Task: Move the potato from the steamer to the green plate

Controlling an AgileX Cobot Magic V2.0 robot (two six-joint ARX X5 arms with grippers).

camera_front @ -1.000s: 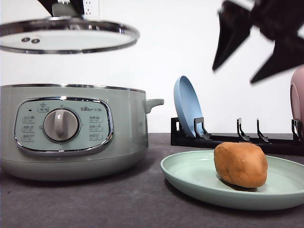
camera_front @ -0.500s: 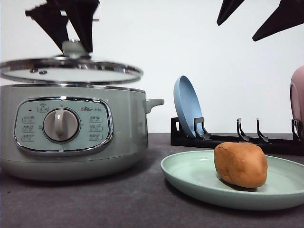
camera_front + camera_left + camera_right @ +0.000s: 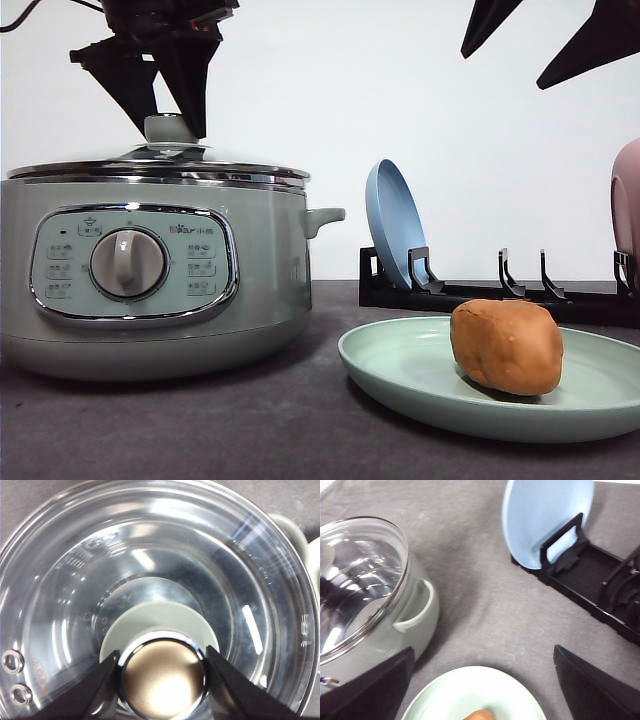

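One potato [image 3: 506,346] is sitting on the one green plate [image 3: 400,370], with one blue plate [image 3: 393,222] standing upright in a black rack [image 3: 480,295] and a pink plate [image 3: 627,215] showing at the right edge. The single steamer [image 3: 150,275] is wearing its glass lid [image 3: 150,570], and the left tool [image 3: 162,672] is clamping the lid's knob [image 3: 163,677] while the right tool [image 3: 545,45] is hanging spread apart above the plate. Everything is resting on a dark grey surface [image 3: 250,430] before a white wall [image 3: 400,100].
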